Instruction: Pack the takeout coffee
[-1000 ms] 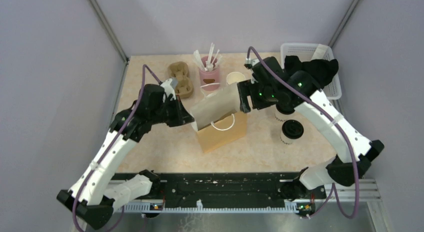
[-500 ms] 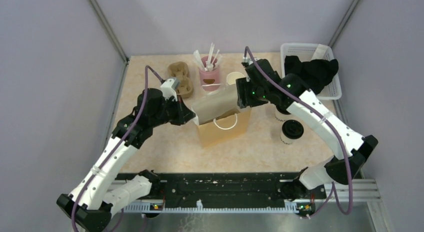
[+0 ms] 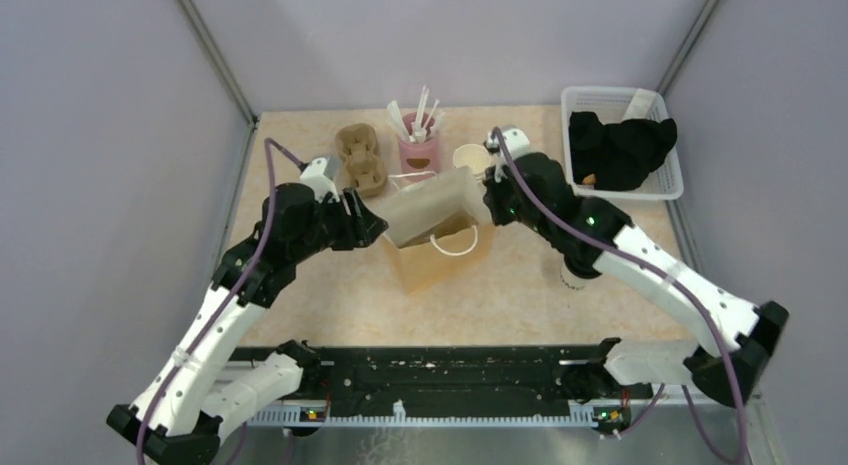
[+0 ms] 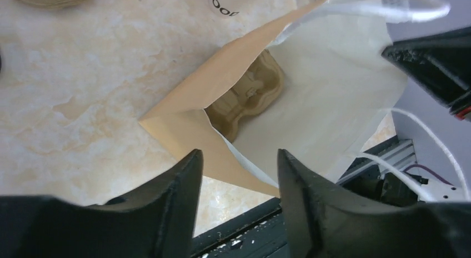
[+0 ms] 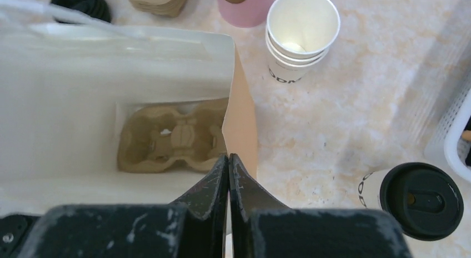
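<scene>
- The right pincer (image 5: 228, 156) is pressed together. The top edge of the paper bag (image 5: 241, 130) runs in between its tips, so it looks clamped on that rim.
- The left pincer (image 4: 236, 155) stands apart, one finger either side of the bag's near corner, and I can't see it touching the paper.
- There is one brown bag, upright and open, in the middle of the tabletop (image 3: 330, 285). It has two white cord handles.
- One pulp cup carrier (image 5: 172, 137) lies flat on the bag's floor. There are no cups in the bag.
- I can find one takeout coffee (image 5: 416, 200) with its black lid on. It stands on the tabletop outside the bag, at the lower right of the right wrist view. From overhead it is half hidden under the right arm. I can't make out a second one.
- One stack of lidless cups (image 5: 302, 30) stands at the top of that same view, just beyond the bag. It shows about three rims.
- Toward the top of the overhead view are one pink cup of sticks (image 3: 418, 150) and more carriers (image 3: 360, 157) to its left.
- One white basket (image 3: 668, 185) holding dark things sits at the upper right.
</scene>
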Motion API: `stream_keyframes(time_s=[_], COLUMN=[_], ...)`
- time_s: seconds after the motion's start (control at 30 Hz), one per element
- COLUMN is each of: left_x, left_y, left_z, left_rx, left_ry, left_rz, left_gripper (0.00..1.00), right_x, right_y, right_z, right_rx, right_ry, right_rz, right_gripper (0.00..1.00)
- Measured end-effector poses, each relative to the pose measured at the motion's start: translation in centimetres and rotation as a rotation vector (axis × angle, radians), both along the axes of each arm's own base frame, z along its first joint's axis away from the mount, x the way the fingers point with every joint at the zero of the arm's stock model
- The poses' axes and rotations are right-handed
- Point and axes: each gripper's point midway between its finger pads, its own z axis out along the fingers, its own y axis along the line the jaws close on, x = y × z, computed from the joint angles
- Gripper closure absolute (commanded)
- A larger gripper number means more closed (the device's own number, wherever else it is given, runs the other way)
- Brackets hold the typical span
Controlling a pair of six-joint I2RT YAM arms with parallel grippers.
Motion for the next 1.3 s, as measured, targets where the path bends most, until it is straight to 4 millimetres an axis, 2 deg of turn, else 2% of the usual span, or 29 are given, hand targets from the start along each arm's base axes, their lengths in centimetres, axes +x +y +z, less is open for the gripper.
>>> stream_keyframes(time_s=[0.03,0.1,0.2,0.37,0.5,0.63,0.77,0.93,1.13,1.3], left_x=[-0.2,-0.9,-2.1,-3.4,-3.0,-2.3,-1.7,-1.3,-1.1,-1.0], left_y=[0.3,0.9,2.0,3.2,2.8,2.3,1.9,1.4,1.2,0.8], left_z=[0.4,1.7,3.7,5.3,4.8,3.9,3.8,3.8,4.0,4.4], left_rx=[-0.011,-0.051,-0.109,-0.161,-0.151,-0.133,-0.133,-0.138,-0.149,-0.167], left_ry=[-0.009,-0.039,-0.099,-0.162,-0.139,-0.103,-0.098,-0.097,-0.100,-0.106], left_rz=[0.017,0.047,0.086,0.118,0.115,0.109,0.103,0.093,0.090,0.080], left_gripper=[0.23,0.16,0.11,0.07,0.07,0.06,0.06,0.06,0.06,0.05], right_x=[-0.6,-2.1,-3.3,-4.3,-5.6,-7.5,-9.2,-10.0,-11.1,-10.9], right_y=[-0.1,-1.1,-2.1,-1.7,-1.9,-2.7,-3.7,-4.1,-5.1,-5.2], right_z=[0.0,-0.1,0.1,-0.2,-0.5,-1.0,-1.7,-2.2,-4.5,-4.8], right_rx=[0.015,0.045,0.088,0.140,0.178,0.208,0.219,0.222,0.200,0.187], right_ry=[-0.033,-0.103,-0.181,-0.213,-0.226,-0.231,-0.225,-0.218,-0.171,-0.161], right_rz=[0.025,0.068,0.104,0.160,0.204,0.249,0.279,0.293,0.293,0.287], right_gripper=[1.00,1.00,1.00,1.00,1.00,1.00,1.00,1.00,1.00,1.00])
